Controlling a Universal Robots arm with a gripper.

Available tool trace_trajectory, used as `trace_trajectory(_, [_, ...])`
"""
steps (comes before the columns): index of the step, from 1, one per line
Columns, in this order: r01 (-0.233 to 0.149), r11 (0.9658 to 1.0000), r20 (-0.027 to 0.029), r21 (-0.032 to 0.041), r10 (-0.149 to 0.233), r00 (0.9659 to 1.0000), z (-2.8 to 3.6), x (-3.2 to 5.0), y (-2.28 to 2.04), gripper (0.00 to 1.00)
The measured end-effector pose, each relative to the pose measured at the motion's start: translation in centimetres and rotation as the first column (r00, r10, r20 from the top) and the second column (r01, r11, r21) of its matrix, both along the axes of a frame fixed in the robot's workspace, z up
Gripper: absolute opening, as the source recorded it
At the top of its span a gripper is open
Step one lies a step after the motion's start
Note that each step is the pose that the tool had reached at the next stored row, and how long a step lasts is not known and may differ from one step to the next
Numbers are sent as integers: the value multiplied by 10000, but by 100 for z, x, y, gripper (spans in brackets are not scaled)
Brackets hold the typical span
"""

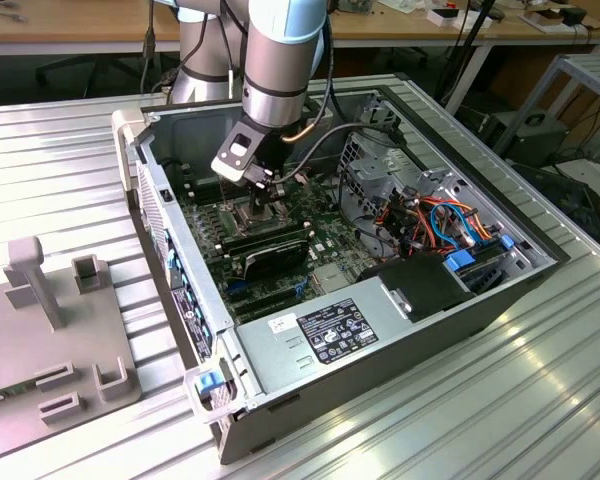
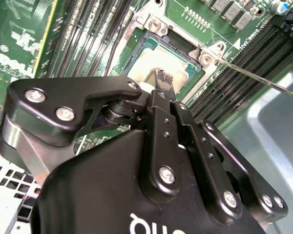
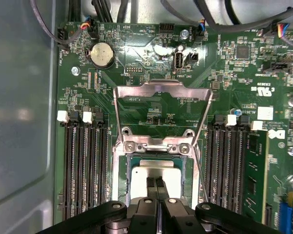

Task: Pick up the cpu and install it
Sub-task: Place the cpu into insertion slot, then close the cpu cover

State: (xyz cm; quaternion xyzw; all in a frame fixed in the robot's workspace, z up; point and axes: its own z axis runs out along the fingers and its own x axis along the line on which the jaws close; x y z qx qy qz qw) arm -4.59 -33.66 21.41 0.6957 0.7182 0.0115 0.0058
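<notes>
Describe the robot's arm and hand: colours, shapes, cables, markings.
The arm is a silver-grey tube with pale blue joint caps; a dark cable loops beside its wrist. The hand is matte black, its bar linkages fixed by silver screws, white lettering on its body.

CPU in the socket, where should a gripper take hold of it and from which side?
Probably by two opposite edges of the CPU, coming straight down from above. It lies flat in the socket, whose frame hems its sides, while the raised load plate leaves its top open. The gripper is over its lid.
</notes>
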Motion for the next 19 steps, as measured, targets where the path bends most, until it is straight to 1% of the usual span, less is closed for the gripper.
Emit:
trace_trajectory(2, [0, 10000, 0, 0, 0, 10000, 83, 0, 0, 11])
trace_trajectory(7, [0, 10000, 0, -1, 0, 10000, 203, 0, 0, 11])
trace_trajectory(11, [-1, 10000, -1, -8, 1, 10000, 254, 0, 0, 11])
trace_trajectory(18, [-1, 10000, 0, -8, 1, 10000, 264, 0, 0, 11])
trace_trajectory(19, [0, 10000, 0, -7, 0, 10000, 309, 0, 0, 11])
